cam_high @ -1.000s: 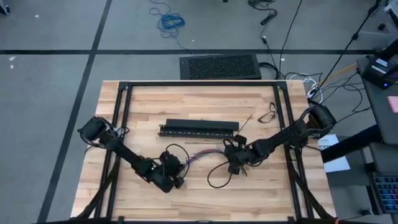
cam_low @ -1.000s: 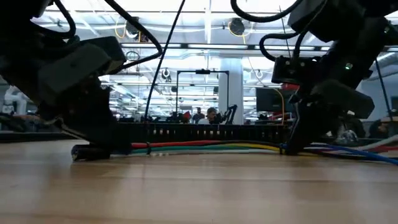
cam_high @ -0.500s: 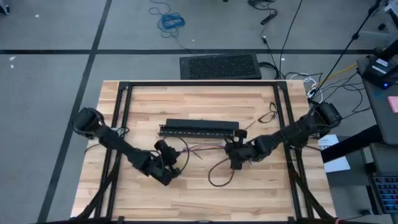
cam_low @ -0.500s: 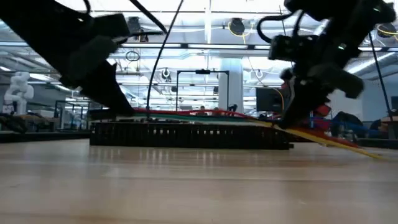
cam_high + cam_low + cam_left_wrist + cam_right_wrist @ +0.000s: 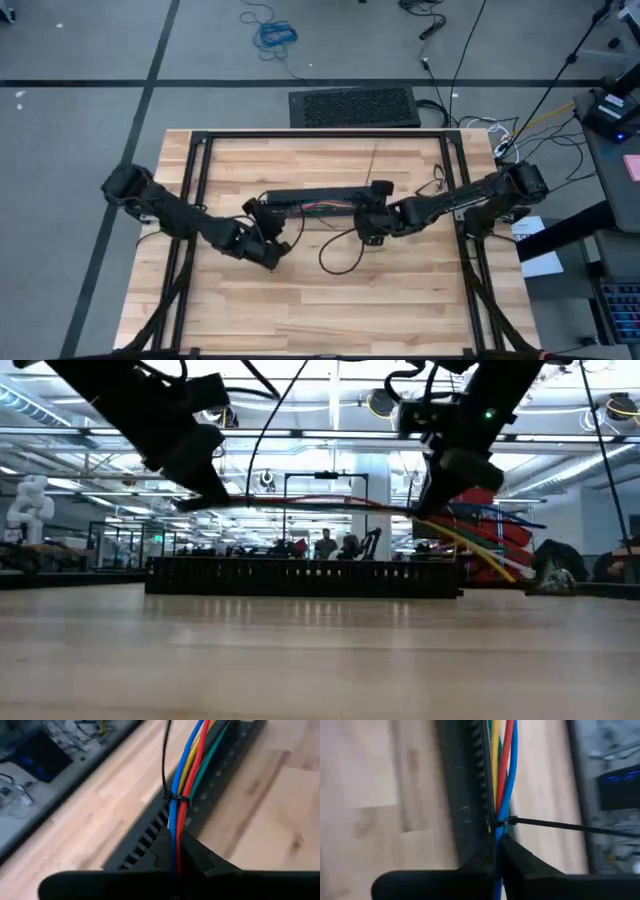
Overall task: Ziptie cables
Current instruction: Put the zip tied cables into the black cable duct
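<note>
The cables (image 5: 320,505), a bundle of blue, red, yellow and green wires, hang stretched between my two grippers above the long black slotted bar (image 5: 300,575). My left gripper (image 5: 262,212) is shut on one end and my right gripper (image 5: 368,212) on the other. Loose wire ends (image 5: 490,545) fan out past the right gripper. A thin dark ziptie (image 5: 175,799) rings the bundle just ahead of the left fingers, its tail (image 5: 164,755) sticking out. A second ziptie (image 5: 500,823) rings it ahead of the right fingers, tail (image 5: 560,826) out sideways. My left gripper pinches the bundle between its two fingers (image 5: 160,855), just behind the ziptie, at the wires' left end (image 5: 175,845). The fingers lie along the wires. That end is lifted clear of the bar. My right gripper pinches the bundle between its two fingers (image 5: 520,865), just behind the other ziptie, near the wires' right end (image 5: 499,840). The fingers lie along the wires. The bundle runs on straight toward the other gripper, clear of the bar.
The black bar (image 5: 320,195) lies across the middle of the wooden table (image 5: 330,310). A dark wire loop (image 5: 338,258) lies near the right gripper. Loose dark strips (image 5: 432,183) lie at the right. A black frame (image 5: 200,160) rims the table.
Both grippers have risen and gone toward the table's far edge, carrying the bundle. It lay on the table in front of the bar; now it is lifted clear and drawn straight above the bar. The loose ends have come off the table and hang past the right gripper.
</note>
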